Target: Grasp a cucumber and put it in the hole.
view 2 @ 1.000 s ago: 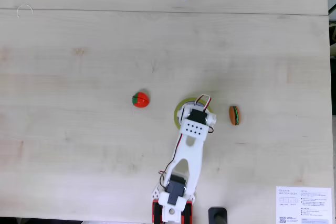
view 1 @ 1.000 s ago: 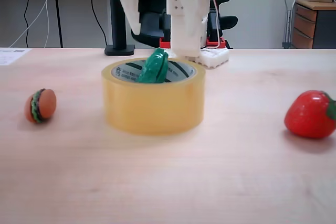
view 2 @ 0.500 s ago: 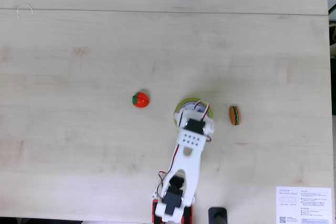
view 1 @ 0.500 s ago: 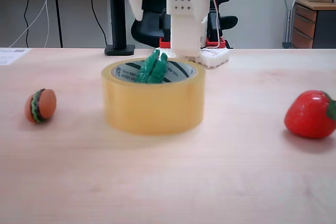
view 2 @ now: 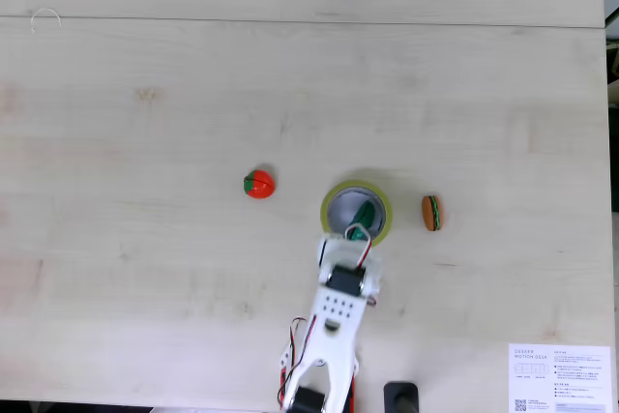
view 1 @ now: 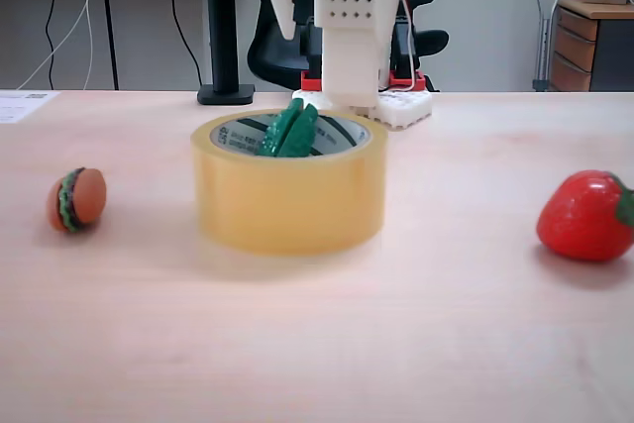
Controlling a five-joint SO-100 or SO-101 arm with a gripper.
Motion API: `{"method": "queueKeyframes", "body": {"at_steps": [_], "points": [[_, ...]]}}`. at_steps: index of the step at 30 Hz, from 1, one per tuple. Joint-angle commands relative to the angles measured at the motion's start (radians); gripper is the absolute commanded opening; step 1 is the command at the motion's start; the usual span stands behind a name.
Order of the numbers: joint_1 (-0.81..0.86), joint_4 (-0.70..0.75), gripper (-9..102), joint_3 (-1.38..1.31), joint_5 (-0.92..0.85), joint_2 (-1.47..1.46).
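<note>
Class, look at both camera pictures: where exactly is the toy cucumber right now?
In both fixed views the cucumber stands inside the hole of the tape roll, its top poking above the rim, with the burger and strawberry on opposite sides.

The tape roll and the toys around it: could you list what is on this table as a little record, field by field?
tape roll: wide, yellowish, standing flat near mid-table
cucumber: green, leaning inside the roll's hole, top poking above the rim
strawberry: red toy, right of the roll in the low fixed view
burger: small toy, left of the roll in that view
arm: white, behind the roll, raised above the table
gripper: about half open
</note>
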Motion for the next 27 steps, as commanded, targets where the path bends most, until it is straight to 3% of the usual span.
{"method": "queueKeyframes", "body": {"at_steps": [1, 15, 27], "points": [[0.003, -0.021, 22, 0.058, 0.005, 0.118], [0.0, -0.097, 23, 0.261, 0.005, 0.279], [0.0, -0.31, 28, 0.509, 0.006, 0.442]]}}
